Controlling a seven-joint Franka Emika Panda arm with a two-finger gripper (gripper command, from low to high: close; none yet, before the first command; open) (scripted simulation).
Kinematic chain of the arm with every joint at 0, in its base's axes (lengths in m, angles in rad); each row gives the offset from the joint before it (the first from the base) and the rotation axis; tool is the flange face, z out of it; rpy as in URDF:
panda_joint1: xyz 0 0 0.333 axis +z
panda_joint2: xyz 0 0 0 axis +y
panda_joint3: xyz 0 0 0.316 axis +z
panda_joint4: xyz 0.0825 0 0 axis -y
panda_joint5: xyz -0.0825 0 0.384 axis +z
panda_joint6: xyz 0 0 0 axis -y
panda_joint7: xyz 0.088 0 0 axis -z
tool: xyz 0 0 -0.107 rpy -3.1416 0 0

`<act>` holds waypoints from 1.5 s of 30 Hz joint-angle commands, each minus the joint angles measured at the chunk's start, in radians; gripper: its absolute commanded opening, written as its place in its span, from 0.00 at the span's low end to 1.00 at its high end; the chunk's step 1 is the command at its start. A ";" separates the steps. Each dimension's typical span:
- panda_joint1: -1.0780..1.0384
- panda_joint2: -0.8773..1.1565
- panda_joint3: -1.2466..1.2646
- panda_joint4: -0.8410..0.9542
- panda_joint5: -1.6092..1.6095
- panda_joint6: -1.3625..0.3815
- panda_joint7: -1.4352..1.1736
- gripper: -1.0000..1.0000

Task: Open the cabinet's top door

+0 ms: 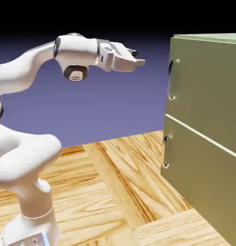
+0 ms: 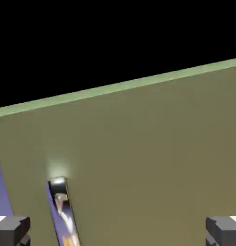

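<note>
The olive-green cabinet (image 1: 206, 125) stands at the exterior view's right, its front edge facing the arm. Its top door (image 1: 173, 67) shows at a slant, shut flush, with a slim silver handle (image 1: 172, 79) on it; the lower panel has a like handle (image 1: 165, 151). My gripper (image 1: 138, 58) hangs level with the top of the upper handle, a short gap to its left, touching nothing. In the hand view the top door (image 2: 148, 163) fills most of the lower part, its handle (image 2: 62, 211) at lower left. Both grey fingertips (image 2: 12, 229) sit far apart at the bottom corners, so the gripper is open and empty.
A wooden tabletop (image 1: 120, 192) runs under the arm and the cabinet. The white arm (image 1: 24, 144) rises from the lower left. Blue-violet backdrop lies between hand and cabinet.
</note>
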 commanded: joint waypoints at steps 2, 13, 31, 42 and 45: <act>-0.049 -0.043 0.042 0.014 0.087 -0.021 -0.031 0.50; -0.316 -0.276 0.273 0.091 0.566 -0.138 -0.202 0.50; -0.435 -0.370 0.335 0.049 0.869 -0.366 -0.387 0.00; -0.278 -0.371 0.143 -0.328 0.814 -0.806 -0.569 0.00; -0.290 -0.371 0.067 -0.396 0.769 -0.936 -0.603 0.00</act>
